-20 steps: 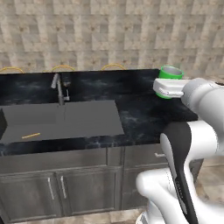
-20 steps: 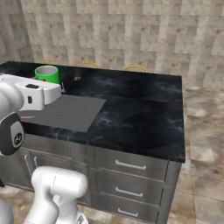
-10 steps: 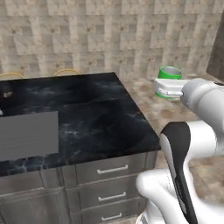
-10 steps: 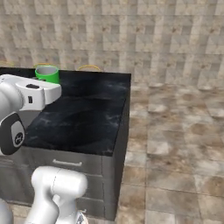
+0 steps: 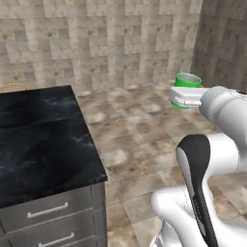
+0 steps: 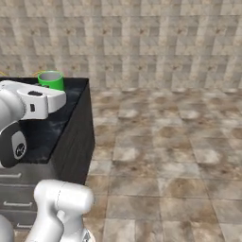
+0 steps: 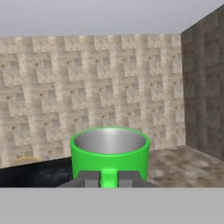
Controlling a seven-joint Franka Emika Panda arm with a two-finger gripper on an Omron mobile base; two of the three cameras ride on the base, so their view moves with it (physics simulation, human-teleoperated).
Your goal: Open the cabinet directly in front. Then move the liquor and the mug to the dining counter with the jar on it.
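- The mug (image 7: pixel 110 155) is bright green, upright, and as far as I can see from the hand view its pale inside has nothing in it.
- The gripper (image 7: pixel 109 178) has its fingers closed on the mug's handle, right at the near side of the cup; the cup is carried in the air at the end of the arm.
- From the left base view the mug (image 5: pixel 187 83) sits just past the white hand, over the brown stone floor (image 5: pixel 144 130) and well off to the side of the dining counter (image 5: pixel 43 140).
- From the right base view the mug (image 6: pixel 51 80) peeks up behind the white wrist, with the dining counter's black top (image 6: pixel 66 113) behind and below it.
- The counter's grey drawer fronts (image 5: pixel 48 212) with silver pulls face us at the lower left.
- Compared with a second ago, the whole picture has slid: the sink and faucet that were in front are gone from view, only the counter's end corner shows, and open floor and a dark side wall (image 5: pixel 224 43) have come in. That is mostly the base driving to the right; the mug keeps its place at the hand.
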